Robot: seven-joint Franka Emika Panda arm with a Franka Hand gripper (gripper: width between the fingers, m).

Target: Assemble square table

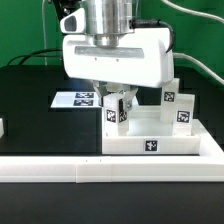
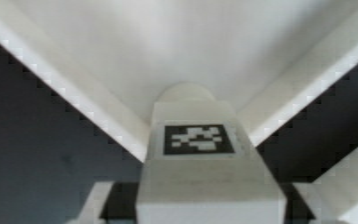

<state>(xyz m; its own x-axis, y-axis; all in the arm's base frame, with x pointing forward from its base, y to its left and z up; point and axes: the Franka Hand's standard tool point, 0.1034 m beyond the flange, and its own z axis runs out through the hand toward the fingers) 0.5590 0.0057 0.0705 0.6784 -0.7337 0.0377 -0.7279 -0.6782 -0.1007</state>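
Matte black table (image 1: 25, 95), claw (image 1: 117, 104) gripping blocky white leg (image 2: 197, 135)

We see the scene in the exterior view from low in front of the table (image 1: 30, 110), close in, facing the arm and the square top (image 1: 160, 145). Our wrist view looks along the gripper (image 2: 194, 200), very near a tagged leg (image 2: 197, 140); both views probably share that leg (image 1: 118, 110).
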